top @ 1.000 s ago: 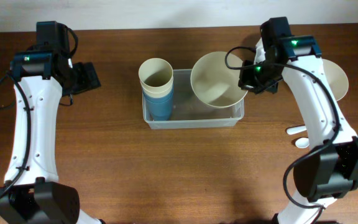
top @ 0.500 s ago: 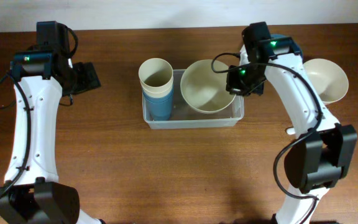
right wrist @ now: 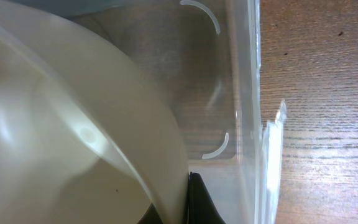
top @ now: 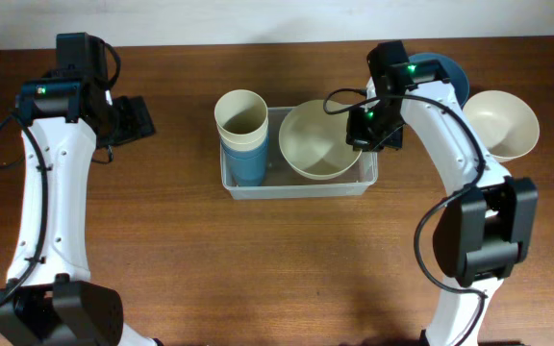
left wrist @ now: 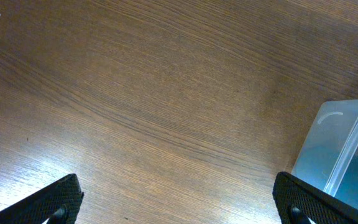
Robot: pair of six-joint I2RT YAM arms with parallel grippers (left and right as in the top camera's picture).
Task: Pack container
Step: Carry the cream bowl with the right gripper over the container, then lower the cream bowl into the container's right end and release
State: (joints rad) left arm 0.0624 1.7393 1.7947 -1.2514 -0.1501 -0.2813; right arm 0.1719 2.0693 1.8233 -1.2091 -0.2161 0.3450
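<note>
Now my right gripper (top: 366, 135) is clamped on the round cream bowl's (top: 315, 144) rim inside the clear rectangular plastic container (top: 296, 189) on the brown wooden table (top: 258, 269); my left gripper (top: 135, 119), jaws apart, hovers well left of it.

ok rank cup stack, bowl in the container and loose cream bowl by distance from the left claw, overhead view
From the left claw:
1. cup stack, left end of the container
2. bowl in the container, right end
3. loose cream bowl, far right
</note>
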